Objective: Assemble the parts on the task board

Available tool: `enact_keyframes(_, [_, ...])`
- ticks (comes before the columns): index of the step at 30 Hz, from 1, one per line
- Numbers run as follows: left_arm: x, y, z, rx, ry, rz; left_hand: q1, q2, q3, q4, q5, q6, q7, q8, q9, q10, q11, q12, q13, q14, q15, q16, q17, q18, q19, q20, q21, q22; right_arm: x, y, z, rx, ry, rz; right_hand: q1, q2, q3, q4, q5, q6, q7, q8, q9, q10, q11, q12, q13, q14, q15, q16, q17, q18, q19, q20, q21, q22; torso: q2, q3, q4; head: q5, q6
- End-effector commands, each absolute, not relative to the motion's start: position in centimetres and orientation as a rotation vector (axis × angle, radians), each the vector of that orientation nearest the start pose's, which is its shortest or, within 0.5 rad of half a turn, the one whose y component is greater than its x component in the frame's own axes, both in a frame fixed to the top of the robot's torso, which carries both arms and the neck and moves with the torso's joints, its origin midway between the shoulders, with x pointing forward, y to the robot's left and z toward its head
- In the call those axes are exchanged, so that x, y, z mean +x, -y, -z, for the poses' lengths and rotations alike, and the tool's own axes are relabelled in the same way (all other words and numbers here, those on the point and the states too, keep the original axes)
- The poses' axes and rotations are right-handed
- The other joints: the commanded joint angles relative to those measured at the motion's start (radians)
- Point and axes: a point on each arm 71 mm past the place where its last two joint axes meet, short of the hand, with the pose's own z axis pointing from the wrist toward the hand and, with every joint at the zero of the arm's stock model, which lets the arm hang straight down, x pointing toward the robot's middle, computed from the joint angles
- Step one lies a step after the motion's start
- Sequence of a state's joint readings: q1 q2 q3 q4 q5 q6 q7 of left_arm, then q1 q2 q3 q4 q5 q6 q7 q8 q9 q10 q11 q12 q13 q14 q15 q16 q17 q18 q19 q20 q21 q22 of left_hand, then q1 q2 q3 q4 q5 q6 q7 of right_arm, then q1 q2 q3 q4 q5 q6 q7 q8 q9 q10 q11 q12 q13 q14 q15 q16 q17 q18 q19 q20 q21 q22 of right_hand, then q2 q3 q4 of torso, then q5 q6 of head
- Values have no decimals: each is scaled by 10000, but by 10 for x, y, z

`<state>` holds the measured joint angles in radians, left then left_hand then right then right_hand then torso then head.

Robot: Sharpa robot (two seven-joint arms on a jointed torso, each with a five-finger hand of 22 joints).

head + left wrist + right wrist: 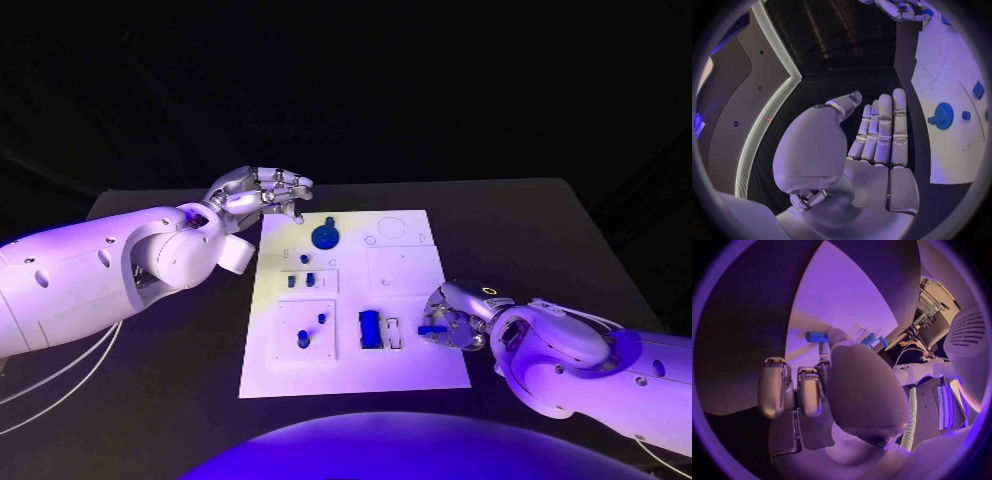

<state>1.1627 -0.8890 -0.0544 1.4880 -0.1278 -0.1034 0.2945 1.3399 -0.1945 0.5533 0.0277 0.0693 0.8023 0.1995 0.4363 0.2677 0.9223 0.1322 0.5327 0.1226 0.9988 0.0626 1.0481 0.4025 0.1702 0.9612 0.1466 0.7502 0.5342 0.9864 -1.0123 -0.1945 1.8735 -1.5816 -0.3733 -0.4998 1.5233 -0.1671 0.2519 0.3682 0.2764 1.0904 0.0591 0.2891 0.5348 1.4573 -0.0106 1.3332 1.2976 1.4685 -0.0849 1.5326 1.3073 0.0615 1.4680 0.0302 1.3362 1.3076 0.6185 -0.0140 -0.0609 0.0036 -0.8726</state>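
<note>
1. The right hand [456,322] sits at the task board's [404,270] 4 o'clock edge, pinching a small blue part [431,329] between its fingertips; the right wrist view shows the same blue part [816,336] held out past the curled fingers [808,390], well above the white board.
2. The left hand [260,192] hovers at the board's 11 o'clock corner, off the plate; its fingers [882,130] lie straight and together, grasping nothing.
3. On the board a round blue disc [326,237] sits toward 12 o'clock, a blue block [371,329] stands toward 6 o'clock, and smaller blue pieces [304,336] lie toward 8 o'clock.
4. The step in hand looks like placing the pinched part into a seat near the blue block; which seat I cannot tell.
5. The next move probably calls for lining the part up over its slot, lowering it squarely, then letting go without tipping the block.
</note>
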Motion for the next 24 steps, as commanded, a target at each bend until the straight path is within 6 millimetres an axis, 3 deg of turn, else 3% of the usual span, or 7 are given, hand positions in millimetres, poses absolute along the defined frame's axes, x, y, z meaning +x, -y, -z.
enact_keyframes(1, [479,-228,207,-10179,-16619,15684,11,55,-43,1,-20,-58,22,36,15,-83,17,28,17,-84,-13,41,3,129,0,77,-66,-15,340,209,304,-1313,-20904,-3574,-431,-302,1704,-1291,-14,-38,4,63,133,241,-79,-10,1029,849,38,9,1810,-145,325,-32,13,1903,7,-3,-7,19,0])
enact_keyframes(3, [479,-228,207,-10164,-16625,15683,11,55,-43,1,-20,-58,22,36,15,-83,17,28,17,-84,-13,41,3,129,0,77,-66,-15,340,209,304,-1327,-20866,-3560,-768,-414,2164,-1536,-33,-85,6,118,270,244,-78,-22,1026,850,40,9,1817,-146,330,-29,7,1914,9,-5,-4,8,0])
enact_keyframes(7, [479,-227,207,-10123,-16639,15678,11,55,-43,1,-20,-58,22,36,15,-83,17,28,17,-84,-13,41,3,129,0,77,-66,-15,340,208,302,-1028,-20638,-3750,-1189,-394,2503,-1626,-42,-145,-18,155,384,295,-93,59,1084,861,32,30,1862,-167,371,-31,113,1957,9,1,-4,10,0])
enact_keyframes(16, [479,-227,207,-10091,-16650,15685,11,55,-43,1,-20,-58,22,36,15,-83,17,28,17,-84,-13,41,3,129,0,77,-66,-15,340,203,289,480,-20155,-4678,-1916,-349,2964,-1617,-55,-110,-103,307,604,486,-163,472,1386,893,-25,95,1998,-231,487,-79,440,2074,6,-1,3,-10,0])
enact_keyframes(24, [480,-226,207,-10077,-16666,15711,11,55,-43,1,-20,-58,22,36,15,-83,17,28,17,-84,-13,41,3,129,0,77,-66,-15,344,197,270,1970,-19742,-5633,-2130,-297,3105,-1578,-59,-124,-109,335,662,500,-170,484,1401,897,-35,104,2017,-246,513,-93,510,2100,7,-11,0,-31,0])
